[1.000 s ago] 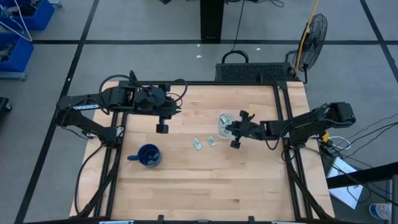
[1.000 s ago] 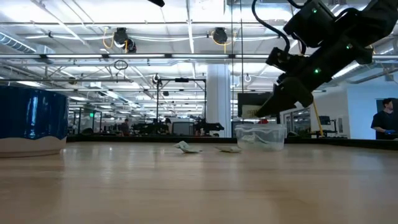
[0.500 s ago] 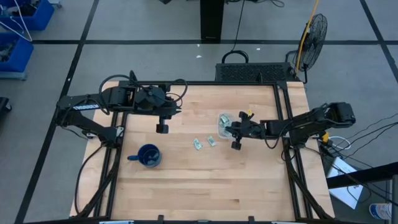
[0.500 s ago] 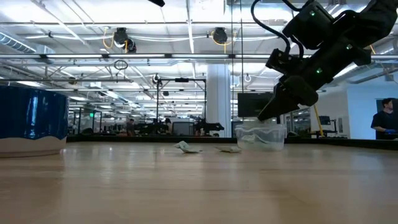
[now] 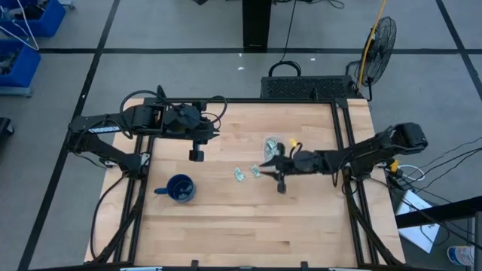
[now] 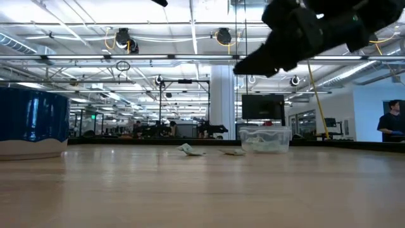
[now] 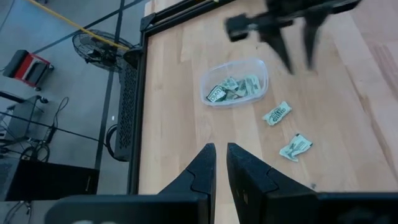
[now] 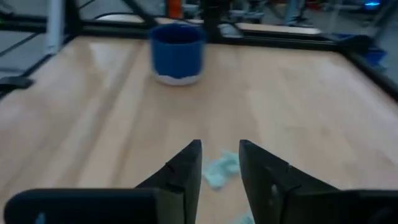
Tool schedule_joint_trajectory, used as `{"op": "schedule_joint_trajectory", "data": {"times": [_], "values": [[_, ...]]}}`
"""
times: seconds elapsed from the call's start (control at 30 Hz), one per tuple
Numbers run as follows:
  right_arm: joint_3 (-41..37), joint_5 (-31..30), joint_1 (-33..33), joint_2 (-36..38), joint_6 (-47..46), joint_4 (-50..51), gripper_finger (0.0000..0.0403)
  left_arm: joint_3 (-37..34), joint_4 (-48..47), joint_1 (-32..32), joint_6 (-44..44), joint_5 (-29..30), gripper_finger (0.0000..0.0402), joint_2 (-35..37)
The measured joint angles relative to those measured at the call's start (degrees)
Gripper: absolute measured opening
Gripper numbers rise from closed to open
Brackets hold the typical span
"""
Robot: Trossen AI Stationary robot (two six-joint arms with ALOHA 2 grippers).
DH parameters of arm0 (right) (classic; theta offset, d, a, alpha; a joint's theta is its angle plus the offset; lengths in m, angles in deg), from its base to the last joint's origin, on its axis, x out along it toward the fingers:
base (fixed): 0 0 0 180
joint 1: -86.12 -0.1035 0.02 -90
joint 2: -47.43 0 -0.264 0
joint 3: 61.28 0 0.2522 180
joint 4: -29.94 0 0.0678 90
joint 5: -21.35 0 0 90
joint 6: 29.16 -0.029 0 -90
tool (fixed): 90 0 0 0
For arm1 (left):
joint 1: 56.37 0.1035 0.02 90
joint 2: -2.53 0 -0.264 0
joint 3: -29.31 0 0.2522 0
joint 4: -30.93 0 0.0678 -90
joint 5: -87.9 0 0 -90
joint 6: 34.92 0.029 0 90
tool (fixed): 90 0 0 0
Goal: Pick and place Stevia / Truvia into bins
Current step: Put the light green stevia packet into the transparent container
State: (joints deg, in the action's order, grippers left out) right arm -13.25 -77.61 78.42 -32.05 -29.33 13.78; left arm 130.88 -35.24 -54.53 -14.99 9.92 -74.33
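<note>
Wooden table (image 5: 226, 218) carries blue mug (image 5: 180, 188), clear bin (image 5: 271, 146), apparently two loose packets (image 5: 248, 173).

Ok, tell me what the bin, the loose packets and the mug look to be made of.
Bin: clear plastic, glossy; its contents show through.
Loose packets: likely paper, matte, crinkled, pale green and white.
Mug: probably glazed ceramic, dark blue with a pale base.

Big open industrial lab/workshop: exposed ceiling trusses (image 6: 158, 60), floor fan (image 5: 379, 38), wood bench (image 5: 226, 218) w/ robot arms.
</note>
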Motion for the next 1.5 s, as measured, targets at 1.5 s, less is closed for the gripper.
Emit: {"op": "schedule_joint_trajectory", "data": {"times": [1.5], "values": [[28.70,-21.34,-5.23,-29.75,-14.15,44.17,0.0080,-9.60,3.55,0.00,1.59,-1.88,0.0047,-0.02]]}}
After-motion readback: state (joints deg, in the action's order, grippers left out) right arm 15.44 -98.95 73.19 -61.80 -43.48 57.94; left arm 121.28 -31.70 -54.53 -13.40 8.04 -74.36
